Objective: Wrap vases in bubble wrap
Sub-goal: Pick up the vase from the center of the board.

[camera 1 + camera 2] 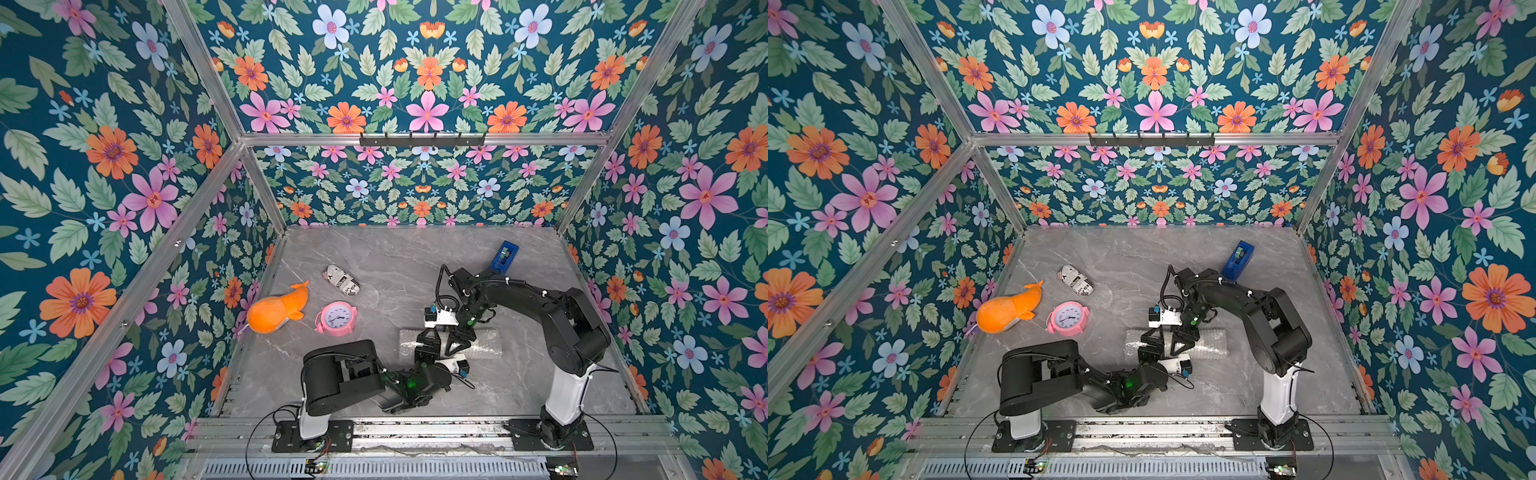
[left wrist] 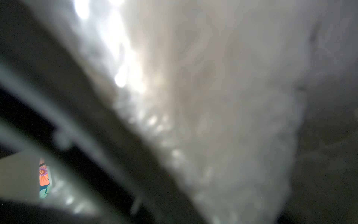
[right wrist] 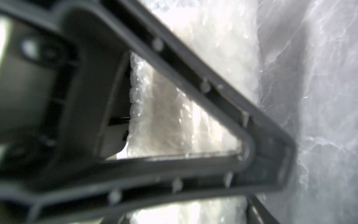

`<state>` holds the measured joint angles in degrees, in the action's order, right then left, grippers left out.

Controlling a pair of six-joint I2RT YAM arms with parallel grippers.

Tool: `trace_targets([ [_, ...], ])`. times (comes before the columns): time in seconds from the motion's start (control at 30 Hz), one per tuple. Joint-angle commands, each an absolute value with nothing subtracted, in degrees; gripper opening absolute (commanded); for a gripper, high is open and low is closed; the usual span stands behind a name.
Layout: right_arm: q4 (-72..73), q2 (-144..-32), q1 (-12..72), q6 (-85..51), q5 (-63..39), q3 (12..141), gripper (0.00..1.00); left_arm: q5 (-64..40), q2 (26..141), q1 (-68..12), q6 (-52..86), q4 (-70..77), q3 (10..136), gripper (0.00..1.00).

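Meeting over rolled bubble wrap (image 1: 488, 345): left claw (image 1: 429, 336) spread wide, right claw (image 1: 455, 347) unclear.

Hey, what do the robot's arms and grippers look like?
The left arm and right arm are black with white base links, black cables and green wrist lights. The left gripper and right gripper have black triangular frame fingers.

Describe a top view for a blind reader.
The left arm and right arm meet over bubble wrap on a grey marble table. An orange plush toy, pink alarm clock, newsprint cylinder and blue tape dispenser lie around.
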<state>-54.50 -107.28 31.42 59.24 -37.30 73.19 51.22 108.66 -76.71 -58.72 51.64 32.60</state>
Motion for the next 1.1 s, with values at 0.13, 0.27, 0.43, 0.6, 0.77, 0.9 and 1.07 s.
trace_targets([
  [0.13,-66.87,-108.02,31.77,65.54,-47.23,74.70,0.53,51.03,109.26,-76.33,-60.77,50.42,33.55,0.92],
  [0.27,-67.57,-107.92,31.83,65.89,-47.50,74.69,0.54,51.84,107.96,-75.97,-62.43,50.29,34.90,0.79],
  [0.43,-68.96,-107.73,31.92,66.27,-48.37,75.39,0.56,51.77,106.32,-75.54,-62.07,47.88,35.98,0.65],
  [0.6,-69.92,-105.91,31.87,66.36,-49.14,76.06,0.61,51.35,104.84,-75.50,-60.59,43.57,36.29,0.47],
  [0.77,-69.40,-103.36,31.83,65.27,-49.39,76.46,0.72,51.56,103.29,-75.32,-59.18,40.83,36.18,0.22],
  [0.9,-60.66,-97.31,30.88,59.46,-46.71,74.05,0.99,50.89,101.43,-75.23,-54.11,33.76,37.11,0.13],
  [1.07,-34.07,-81.01,27.27,46.27,-36.22,64.98,0.99,45.63,97.01,-74.40,-42.42,19.62,39.20,0.00],
])
